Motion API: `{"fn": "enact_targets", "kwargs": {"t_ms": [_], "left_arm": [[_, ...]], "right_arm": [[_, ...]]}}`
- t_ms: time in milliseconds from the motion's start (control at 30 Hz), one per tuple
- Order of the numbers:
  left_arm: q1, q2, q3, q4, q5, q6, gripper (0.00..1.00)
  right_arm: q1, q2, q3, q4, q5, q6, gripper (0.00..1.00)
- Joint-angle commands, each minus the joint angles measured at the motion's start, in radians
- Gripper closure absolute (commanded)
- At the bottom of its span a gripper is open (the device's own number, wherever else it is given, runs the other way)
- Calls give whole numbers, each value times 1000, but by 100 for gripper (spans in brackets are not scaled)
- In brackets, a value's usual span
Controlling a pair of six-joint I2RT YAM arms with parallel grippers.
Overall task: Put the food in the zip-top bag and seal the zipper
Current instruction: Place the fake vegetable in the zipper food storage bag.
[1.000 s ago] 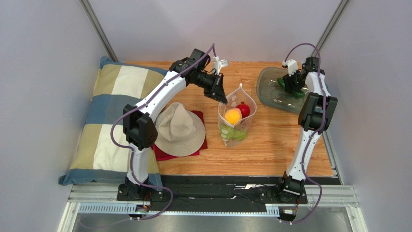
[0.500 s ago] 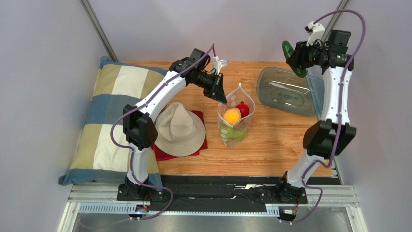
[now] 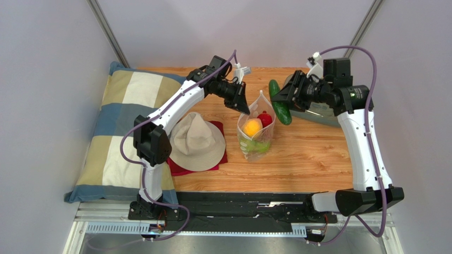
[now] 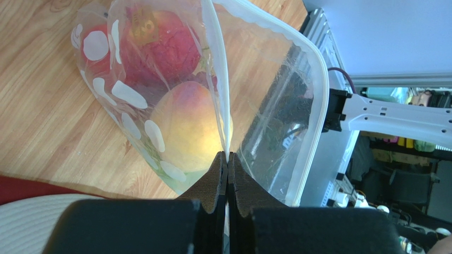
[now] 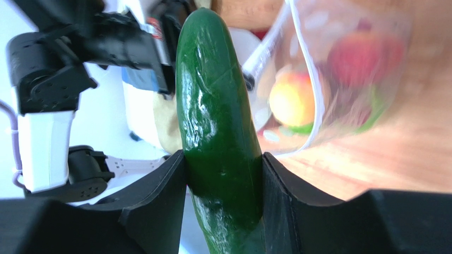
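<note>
Fruit is already inside the zip-top bag (image 3: 258,138), which stands upright in the middle of the bench (image 3: 307,164). An orange ball (image 3: 253,127), a red ball (image 3: 266,119) and green pieces (image 3: 257,146) can be seen through the dotted plastic. The mouth is held open by the left claw (image 3: 245,109), pressed together on one rim edge. A dark green long piece (image 3: 284,115) is pinched in the right claw (image 3: 281,99), just beside the mouth and not yet inside. Loading is judged nearly done. This piece remains to be dropped in, and the zipper (image 4: 217,69) remains to be sealed.
</note>
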Motion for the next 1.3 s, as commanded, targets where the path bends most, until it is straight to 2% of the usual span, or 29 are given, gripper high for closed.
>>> {"fn": "enact_targets", "kwargs": {"t_ms": [0, 200, 467, 767, 800, 867, 933, 1000, 1067, 1167, 1200, 1233, 1267], "left_arm": [[-4, -105, -40, 73, -46, -34, 100], [-9, -151, -119, 128, -64, -90, 100], [-33, -186, -139, 161, -64, -110, 100], [-75, -201, -173, 174, -58, -102, 100], [-75, -201, -173, 174, -57, -102, 100], [-76, -203, -175, 176, -58, -97, 100], [-75, -201, -167, 168, -57, -88, 100], [-75, -200, -160, 164, -58, -87, 100], [-75, -197, -156, 161, -55, -77, 100], [-75, -191, -147, 154, -47, -68, 100], [-75, -190, -144, 151, -44, -61, 100], [-75, -190, -143, 150, -41, -57, 100], [-76, -189, -141, 144, -43, -54, 100]], "right_arm": [[57, -46, -74, -29, 41, 199, 100], [138, -26, -128, -29, -52, 222, 100], [149, 18, -234, -46, 24, 260, 100], [167, 135, -67, -26, 156, 378, 99], [170, 140, -59, -28, 179, 378, 95], [175, 144, -76, -26, 211, 377, 97], [176, 152, -113, -19, 216, 372, 91], [178, 150, -139, 10, 205, 356, 92], [177, 144, -174, 47, 217, 352, 84], [178, 132, -197, 110, 234, 348, 83], [177, 127, -200, 124, 242, 345, 80], [181, 126, -203, 133, 247, 336, 71], [181, 126, -208, 139, 253, 334, 67]]}}
